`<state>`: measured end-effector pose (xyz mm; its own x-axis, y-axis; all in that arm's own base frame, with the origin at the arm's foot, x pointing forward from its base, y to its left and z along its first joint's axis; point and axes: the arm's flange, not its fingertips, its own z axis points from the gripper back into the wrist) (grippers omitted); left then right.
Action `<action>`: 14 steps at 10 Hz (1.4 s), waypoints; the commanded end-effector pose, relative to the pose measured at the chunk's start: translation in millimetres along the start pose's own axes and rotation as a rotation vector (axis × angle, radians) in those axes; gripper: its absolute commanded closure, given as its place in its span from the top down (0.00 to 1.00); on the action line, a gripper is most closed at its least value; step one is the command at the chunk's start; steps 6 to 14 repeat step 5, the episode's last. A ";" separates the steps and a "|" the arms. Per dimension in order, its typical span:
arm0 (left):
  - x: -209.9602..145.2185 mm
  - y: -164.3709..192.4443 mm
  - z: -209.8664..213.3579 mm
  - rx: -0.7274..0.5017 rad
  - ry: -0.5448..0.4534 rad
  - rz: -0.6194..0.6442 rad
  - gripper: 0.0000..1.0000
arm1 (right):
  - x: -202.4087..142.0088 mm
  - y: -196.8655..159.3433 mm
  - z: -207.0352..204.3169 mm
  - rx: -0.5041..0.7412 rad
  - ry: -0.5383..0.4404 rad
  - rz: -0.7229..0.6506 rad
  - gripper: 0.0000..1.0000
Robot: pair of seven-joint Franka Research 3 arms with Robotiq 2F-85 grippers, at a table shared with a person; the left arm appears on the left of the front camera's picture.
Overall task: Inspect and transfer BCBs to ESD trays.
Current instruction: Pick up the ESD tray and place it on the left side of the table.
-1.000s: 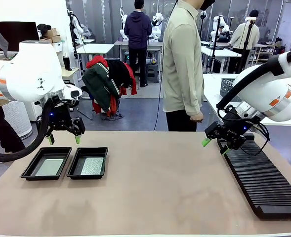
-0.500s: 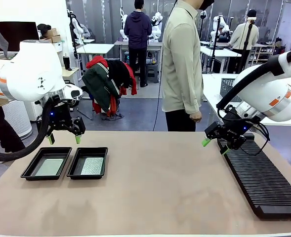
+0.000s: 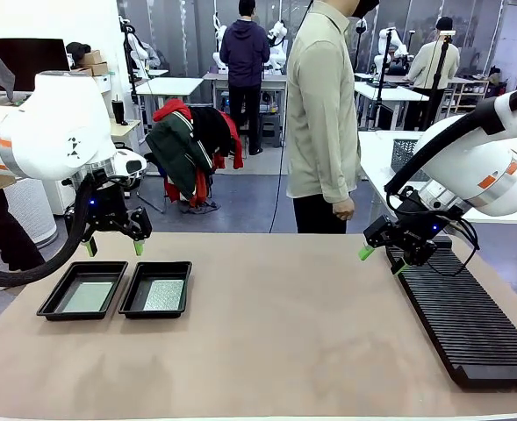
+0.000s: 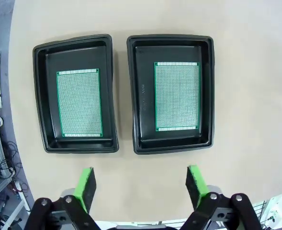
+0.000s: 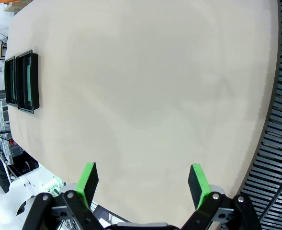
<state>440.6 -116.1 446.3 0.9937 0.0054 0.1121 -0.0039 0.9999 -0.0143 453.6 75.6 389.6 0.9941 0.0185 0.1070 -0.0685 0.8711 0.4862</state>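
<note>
1. Black ribbed rack (image 3: 469, 320) lies just beside and below the right gripper (image 3: 379, 260), running from it toward the robot's side along the table's right edge; in the right wrist view its slats (image 5: 279, 120) fill the edge beside the fingers.
2. A person (image 3: 324, 114) in a pale shirt stands at the far side of the table (image 3: 276, 333), behind and a little left of the right gripper, one hand (image 3: 343, 209) hanging near it but apart.
3. Nothing lies between the two grippers: bare tan tabletop separates them.
4. The two ESD trays (image 3: 118, 289) sit side by side, almost touching, directly under and slightly in front of the left gripper (image 3: 113, 248).
5. Each tray holds one of the BCBs (image 4: 176, 96), lying flat on the tray floor; the other board (image 4: 78, 103) sits likewise in the neighbouring tray.
6. The left gripper hovers above the trays with jaws spread wide, holding nothing.
7. The right gripper hangs above the rack's far end, jaws equally wide, empty, well apart from the trays (image 5: 22, 81).
</note>
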 end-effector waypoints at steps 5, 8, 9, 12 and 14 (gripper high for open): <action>-0.1 0.6 -0.6 -0.001 -0.003 0.002 1.00 | 1.4 1.5 -0.6 -0.023 -0.004 -0.015 1.00; -0.1 0.6 -0.6 -0.001 -0.003 0.002 1.00 | 1.4 1.5 -0.6 -0.023 -0.004 -0.015 1.00; -0.1 0.6 -0.6 -0.001 -0.003 0.002 1.00 | 1.4 1.5 -0.6 -0.023 -0.004 -0.015 1.00; -0.1 0.6 -0.6 -0.001 -0.003 0.002 1.00 | 1.4 1.5 -0.6 -0.023 -0.004 -0.015 1.00; -0.1 0.6 -0.6 -0.001 -0.003 0.002 1.00 | 1.4 1.5 -0.6 -0.023 -0.004 -0.015 1.00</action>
